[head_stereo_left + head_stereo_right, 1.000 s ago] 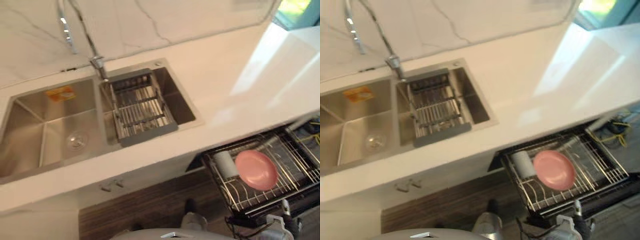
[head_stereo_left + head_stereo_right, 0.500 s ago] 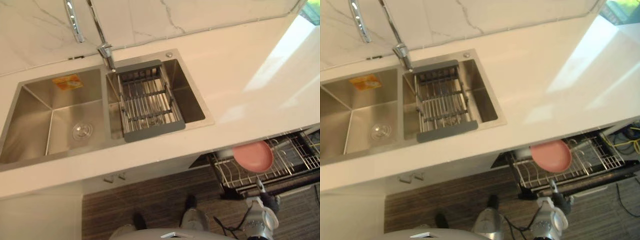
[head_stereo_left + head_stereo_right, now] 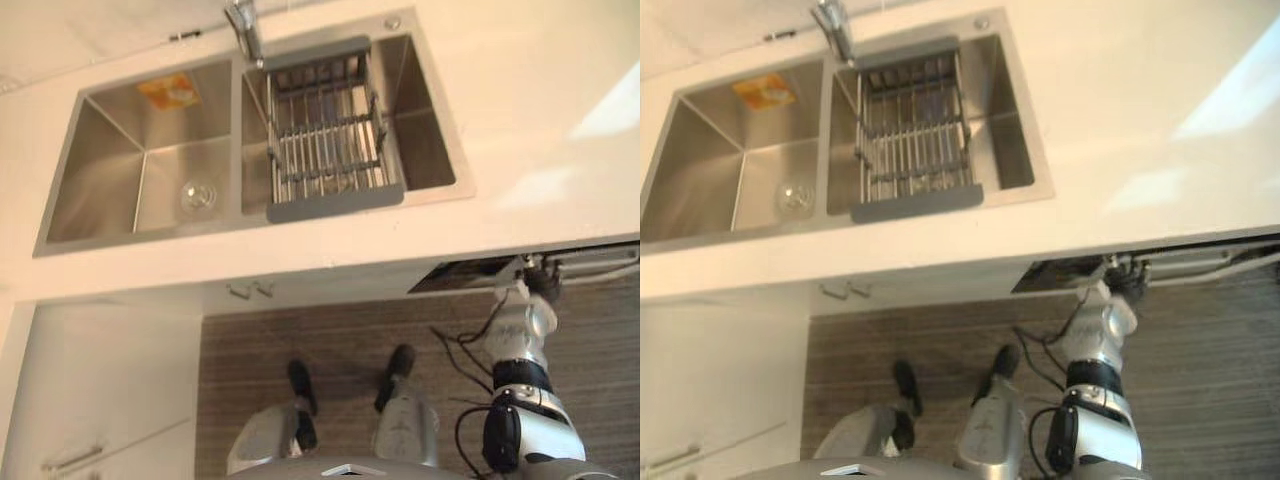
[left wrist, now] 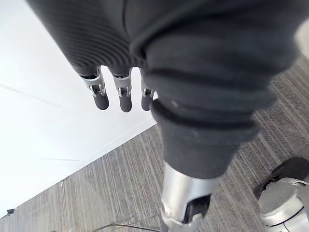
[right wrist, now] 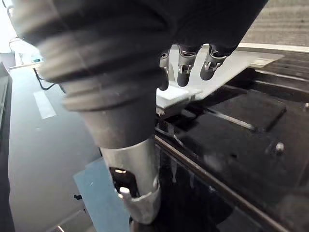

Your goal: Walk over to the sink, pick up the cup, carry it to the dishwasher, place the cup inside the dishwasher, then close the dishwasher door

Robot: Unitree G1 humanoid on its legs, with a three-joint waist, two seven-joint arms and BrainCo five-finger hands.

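right hand (image 3: 537,282) close by the dishwasher (image 3: 460,277), a dark gap under the counter (image 3: 520,130), down and right of the sink (image 3: 100,160). fingers (image 5: 186,66) loose, grasping nothing. left hand (image 4: 124,96) hanging beside a white cupboard (image 4: 38,121), loose too, holding nothing. wire rack (image 3: 325,140) in the sink's right bowl. cannot tell where the cup is.

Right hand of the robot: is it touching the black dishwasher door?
Cannot tell. The right wrist view shows the right hand with fingertips over a white part by the black dishwasher door, with no plain gap or contact.
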